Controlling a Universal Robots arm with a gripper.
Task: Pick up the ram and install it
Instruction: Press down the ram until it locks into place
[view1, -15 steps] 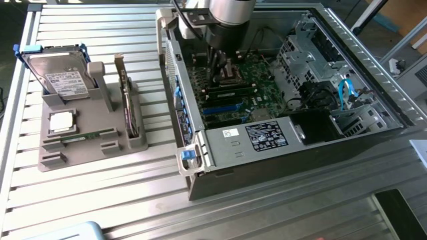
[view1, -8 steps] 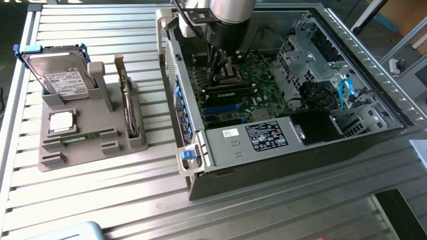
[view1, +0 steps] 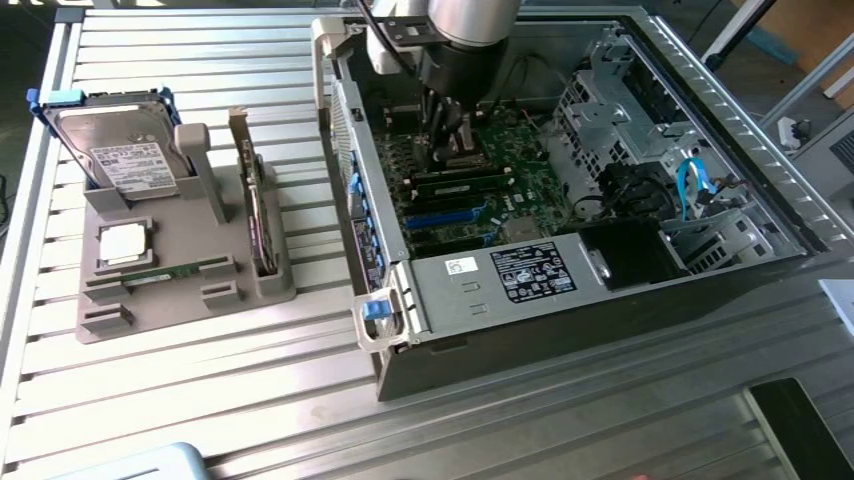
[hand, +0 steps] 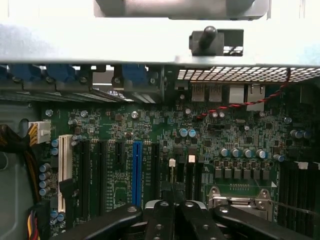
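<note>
My fingers: pressed shut, empty, low over the motherboard.
Ram: stands on its long edge in the grey holder, well apart from me, outside the computer case.
Handling: likely light, stiff, fragile; best pinched along its long edges.

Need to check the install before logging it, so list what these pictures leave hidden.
- Exterior view: whether the gripper holds anything; its tips are too small and dark against the board.
- Wrist view: the memory slots, cut off by the picture's edge.
- Exterior view: chips on the ram in the grey holder, too small.
</note>
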